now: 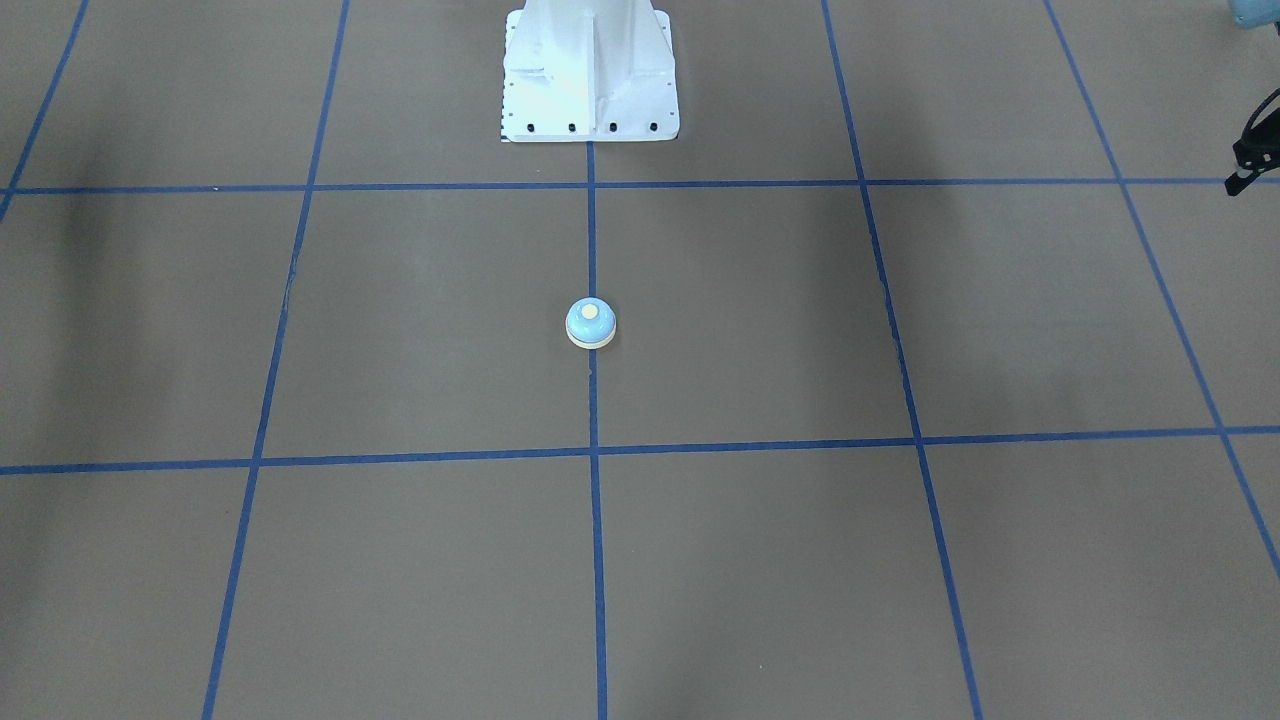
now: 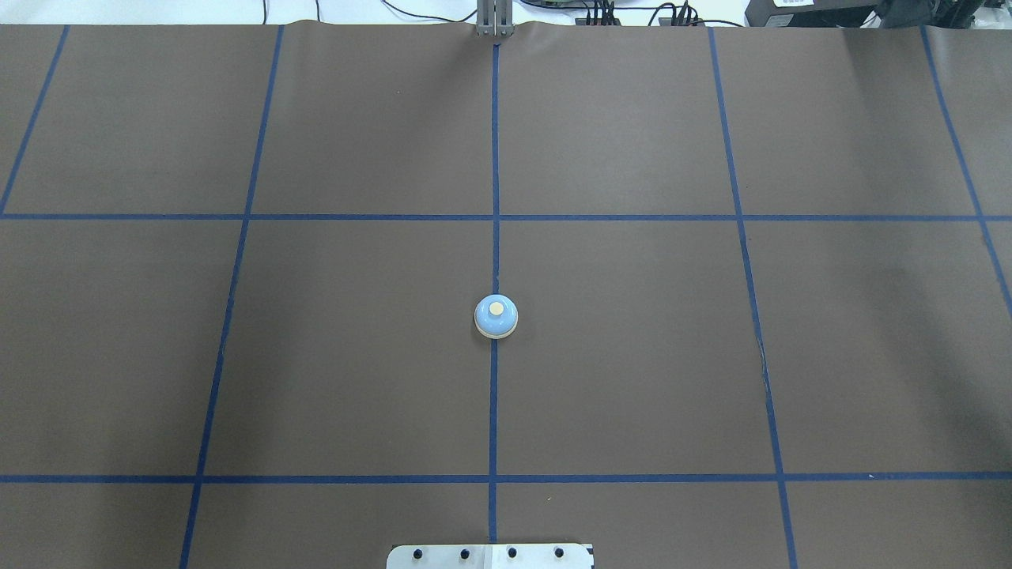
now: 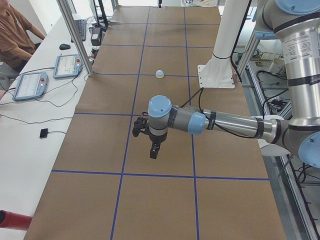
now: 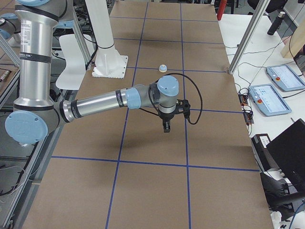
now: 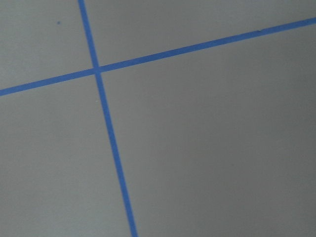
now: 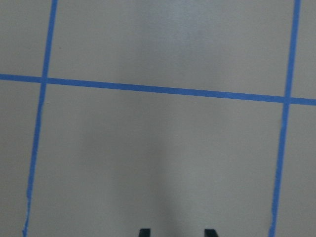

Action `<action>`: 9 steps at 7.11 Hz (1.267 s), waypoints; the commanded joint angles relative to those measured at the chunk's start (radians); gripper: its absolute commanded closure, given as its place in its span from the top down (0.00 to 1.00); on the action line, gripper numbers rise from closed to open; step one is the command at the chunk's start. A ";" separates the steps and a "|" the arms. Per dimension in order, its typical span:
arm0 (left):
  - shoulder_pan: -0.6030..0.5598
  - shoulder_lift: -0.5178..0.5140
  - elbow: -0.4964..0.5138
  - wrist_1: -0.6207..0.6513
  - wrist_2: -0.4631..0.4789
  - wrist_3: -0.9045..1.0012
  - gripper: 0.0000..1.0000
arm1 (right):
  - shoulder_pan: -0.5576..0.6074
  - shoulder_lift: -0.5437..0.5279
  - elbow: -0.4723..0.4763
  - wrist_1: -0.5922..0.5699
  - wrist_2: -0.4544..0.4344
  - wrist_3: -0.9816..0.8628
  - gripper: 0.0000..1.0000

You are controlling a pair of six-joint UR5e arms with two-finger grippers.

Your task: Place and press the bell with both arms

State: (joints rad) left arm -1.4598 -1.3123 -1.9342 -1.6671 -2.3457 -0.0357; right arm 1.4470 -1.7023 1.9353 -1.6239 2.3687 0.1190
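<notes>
The small light-blue bell (image 1: pixel 590 323) with a cream button stands upright on the centre tape line; it also shows in the overhead view (image 2: pixel 496 316) and both side views (image 3: pixel 159 74) (image 4: pixel 163 68). My left gripper (image 3: pixel 154 150) hangs point-down above the table, far from the bell toward the table's left end; I cannot tell if it is open or shut. My right gripper (image 4: pixel 166 127) hangs point-down toward the right end, also far from the bell. In the right wrist view its fingertips (image 6: pixel 143 232) stand apart with bare table between them, holding nothing.
The white pedestal base (image 1: pixel 588 75) stands behind the bell on the robot's side. Blue tape lines (image 2: pixel 495 158) grid the brown table. A black part of the left arm (image 1: pixel 1255 150) shows at the front view's right edge. Tablets (image 3: pixel 30 85) lie on the side bench.
</notes>
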 commanded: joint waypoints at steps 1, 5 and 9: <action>-0.062 0.028 0.047 -0.002 -0.060 0.023 0.99 | 0.061 -0.040 -0.048 -0.001 0.004 -0.097 1.00; -0.083 0.021 0.040 -0.002 0.049 0.025 0.99 | 0.073 -0.046 -0.050 0.002 0.003 -0.116 1.00; -0.085 0.035 0.044 -0.002 0.043 0.022 1.00 | 0.073 -0.045 -0.047 0.002 0.003 -0.114 1.00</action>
State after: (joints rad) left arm -1.5448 -1.2795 -1.8938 -1.6681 -2.3015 -0.0134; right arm 1.5201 -1.7473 1.8858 -1.6215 2.3715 0.0037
